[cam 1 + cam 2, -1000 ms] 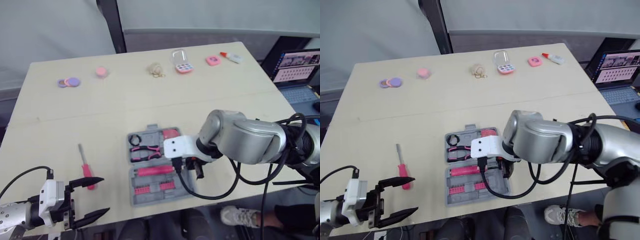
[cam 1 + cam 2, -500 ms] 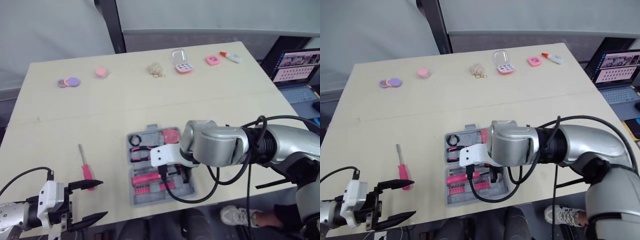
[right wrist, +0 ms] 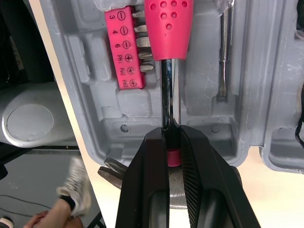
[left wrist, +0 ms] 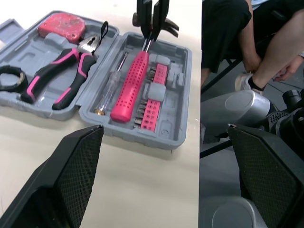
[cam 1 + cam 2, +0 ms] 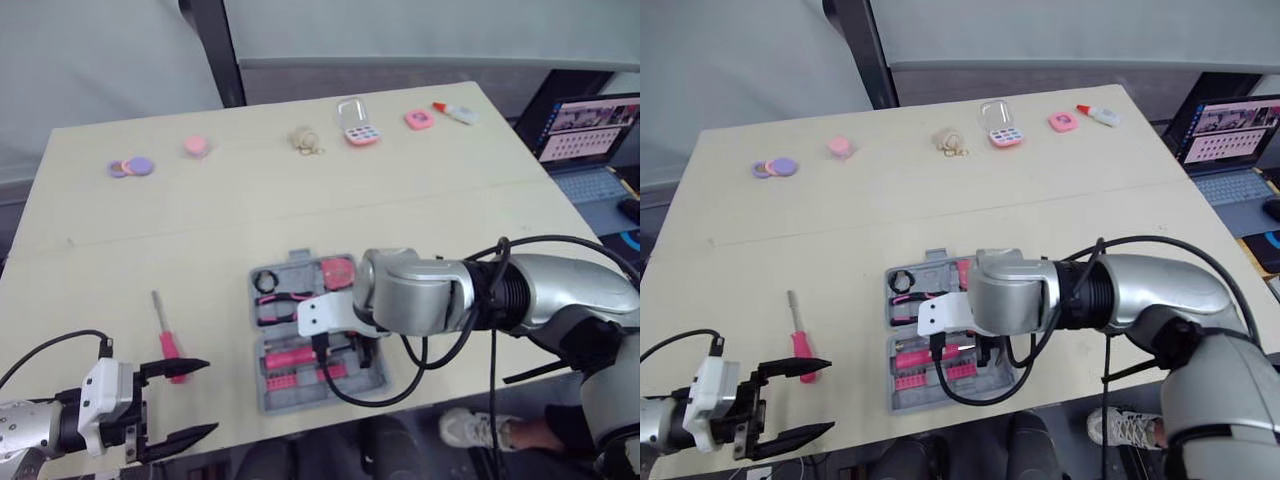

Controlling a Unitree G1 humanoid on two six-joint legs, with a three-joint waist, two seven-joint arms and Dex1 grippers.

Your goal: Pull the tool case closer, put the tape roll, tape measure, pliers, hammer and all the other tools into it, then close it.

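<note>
Where legible, bits (image 3: 141,43): 3, 4, 6

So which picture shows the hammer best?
The left wrist view: the hammer shows handle to head. The right wrist view shows its shaft in the right gripper. In the eye views, the arm covers most.

Grey tool case (image 4: 164,135) is wide open: tape roll (image 5: 267,283), pliers (image 4: 57,71) and tape measure (image 4: 61,26) in the 12 o'clock half, pink hammer (image 4: 132,80) handle over the 6 o'clock half. Screwdriver (image 5: 166,338) is out at its 9 o'clock.
</note>
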